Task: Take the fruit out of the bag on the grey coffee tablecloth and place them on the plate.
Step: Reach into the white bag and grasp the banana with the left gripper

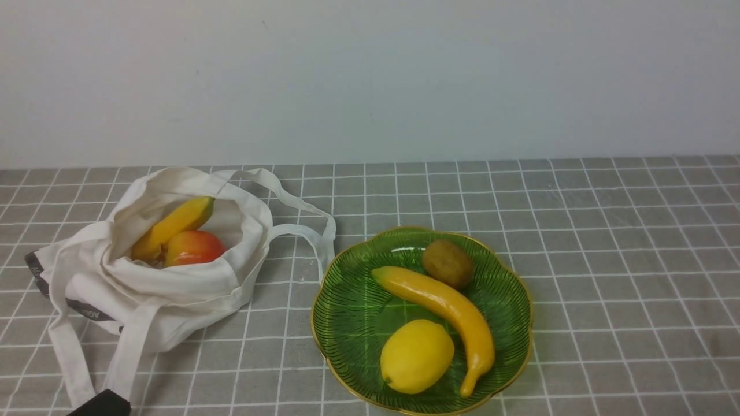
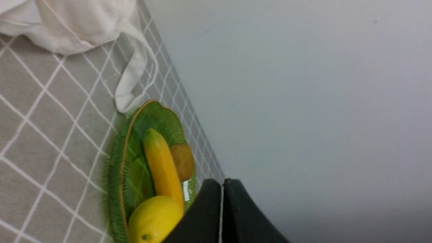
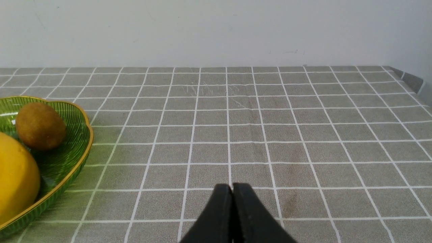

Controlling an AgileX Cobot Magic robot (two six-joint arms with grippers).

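Lying slumped on the left of the cloth (image 1: 607,260): bag (image 1: 162,283), mouth open toward the front camera, dark lettered strip (image 1: 34,271) along its left lower edge. Inside the opening, banana (image 1: 173,224) and apple (image 1: 193,247) touch, the banana leaning behind the apple with its green tip uppermost. Two flat handles trail to the near edge. A third loop (image 1: 312,237) runs right and ends just beside the plate (image 1: 514,277); cannot tell whether it touches the rim. The plate sits right of the bag, near the middle of the cloth. On it, a second banana (image 1: 445,306) lies diagonally, green end toward the bag. A kiwi (image 1: 447,263) rests against its far side, and a lemon (image 1: 416,355) sits close against its near side. Left gripper (image 2: 222,189): jaws pressed together, only a thin seam between, nothing held; its wrist view looks across the plate and handle loop. Right gripper (image 3: 232,192): jaws likewise closed tight and empty, over bare cloth right of the plate, well apart from the bag. Plain pale wall (image 1: 370,75) behind.
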